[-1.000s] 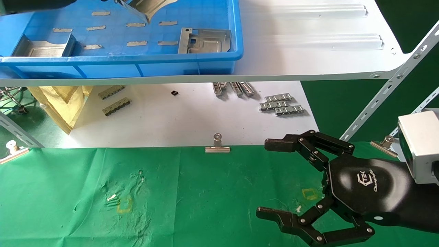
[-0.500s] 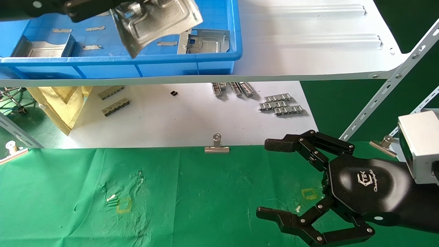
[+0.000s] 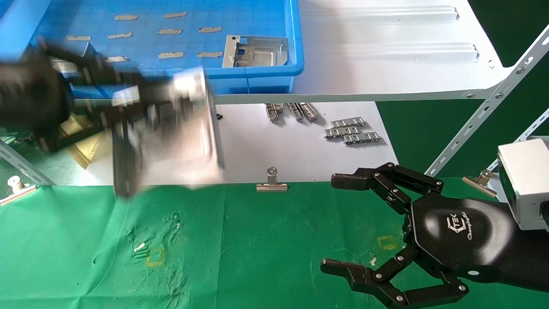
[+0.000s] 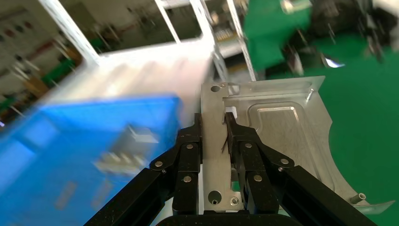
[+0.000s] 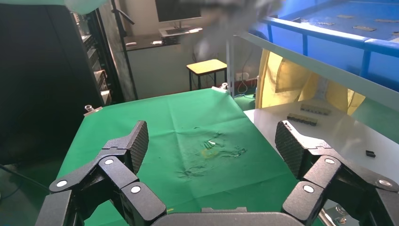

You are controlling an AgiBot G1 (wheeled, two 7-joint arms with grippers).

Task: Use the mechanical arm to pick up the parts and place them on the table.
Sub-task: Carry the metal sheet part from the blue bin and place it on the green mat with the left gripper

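Silvery part in grip: a stamped metal plate (image 4: 277, 136) pinched at one edge by the left end effector (image 4: 214, 127), its two black fingers clamped on either face of the sheet.
Left arm pose: reaching in from the left side, blurred in the head view, with the left end effector and plate (image 3: 180, 146) held in the air in front of the blue bin (image 3: 257, 71), below the bin's front wall and above the near edge of the white shelf board under it.
Plate attitude: tilted, its lower edge hanging just above the far edge of the desk (image 3: 257, 240).
Other part: a second plate (image 3: 256, 51) lies flat in the blue bin's right front corner.
Bin floor: small grey strips (image 3: 169, 31) scattered to the left of that second plate.
Right arm pose: high over the desk's right side, wrist housing facing up, far from the blue bin.
Right end effector (image 3: 332, 223): fingers spread wide apart, nothing between them, hovering above the green cloth.
Desk edge: a silver binder clip (image 3: 271, 182) sits between the carried plate and the right end effector.
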